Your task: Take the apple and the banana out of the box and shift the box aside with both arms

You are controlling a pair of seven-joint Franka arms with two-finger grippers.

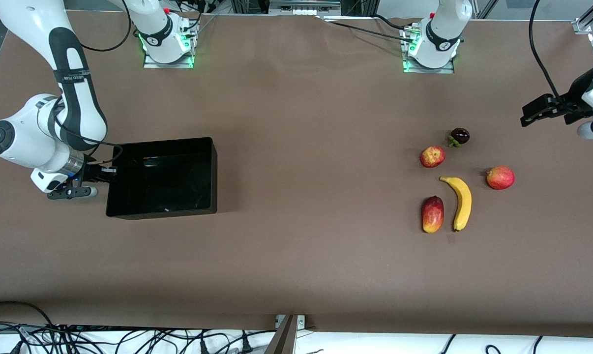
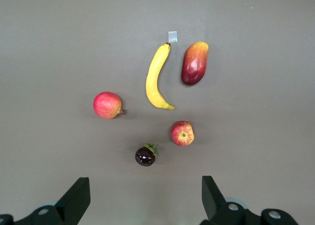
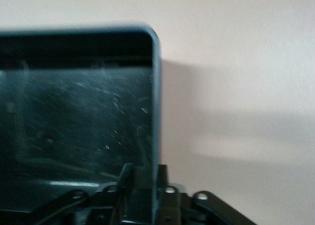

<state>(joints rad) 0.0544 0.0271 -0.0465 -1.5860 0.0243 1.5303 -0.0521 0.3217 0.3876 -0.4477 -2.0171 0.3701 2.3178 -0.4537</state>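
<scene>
Nearest the front camera: banana (image 1: 461,202) and mango (image 1: 432,214), side by side, close but apart, both lengthwise toward the camera. Banana long, curved, smooth yellow, darker at the stem; in the left wrist view a small pale square tag (image 2: 172,36) at one tip. Mango oblong, glossy, red fading to yellow.

From the banana, small round apple (image 1: 432,156) at 11 o'clock, red with yellow patches, stem dimple showing in the left wrist view (image 2: 182,133). All-red round fruit (image 1: 500,177) at 2 o'clock, slightly larger. Dark purple mangosteen (image 1: 459,136) at 12 o'clock, shiny, green calyx, just beside the apple without touching. Gaps of bare cloth between all five.

Black box (image 1: 213,177) well apart at 9 o'clock of the fruits, toward the right arm's end; glossy, rectangular, shallow, low upright walls, rounded corners, scuffed floor. Broad open stretch of matte brown table (image 1: 301,147) between box and fruits, and wide bare room down to the table's edge nearest the camera.

Right gripper (image 1: 100,173) low at the box's 9 o'clock wall, opening around that wall, one finger (image 3: 125,178) inside and one outside.

Left gripper (image 1: 535,110) up over the table's left-arm end, at 2 o'clock of the fruits, fingers (image 2: 76,198) spread wide, holding nothing.
</scene>
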